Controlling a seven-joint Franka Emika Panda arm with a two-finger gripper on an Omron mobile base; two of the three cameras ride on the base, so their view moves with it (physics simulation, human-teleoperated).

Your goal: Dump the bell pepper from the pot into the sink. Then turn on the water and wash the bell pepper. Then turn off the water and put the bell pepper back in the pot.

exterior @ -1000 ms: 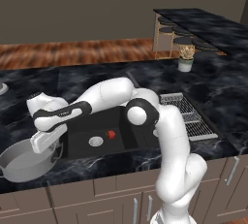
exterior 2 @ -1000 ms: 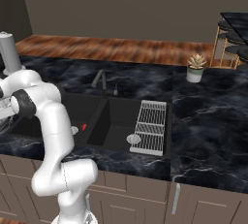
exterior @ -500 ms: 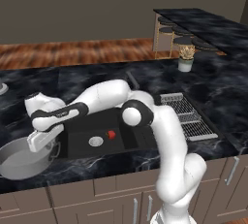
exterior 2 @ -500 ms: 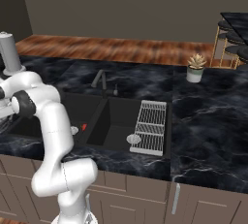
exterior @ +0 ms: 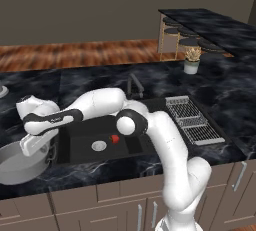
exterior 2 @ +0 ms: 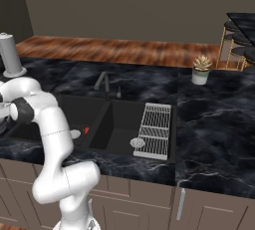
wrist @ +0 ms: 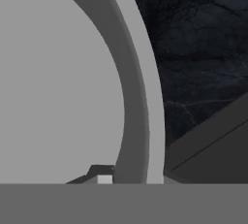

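The hand (exterior: 46,151) is pinching the right rim of the pot (exterior: 17,164), which is held just above the dark marble table (exterior: 75,82) at about nine o'clock from the sink (exterior: 80,137). The bell pepper (exterior: 115,138) is lying on the floor of the left basin, just at three o'clock of the silver drain (exterior: 99,146). No brand, label or writing is showing except a small logo on the arm's black band.

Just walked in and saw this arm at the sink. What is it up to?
The white arm reaches left, its gripper shut on the rim of the grey pot, held just above the dark counter beside the sink. The pot looks empty. The red bell pepper lies in the left basin by the drain; no water runs from the faucet.
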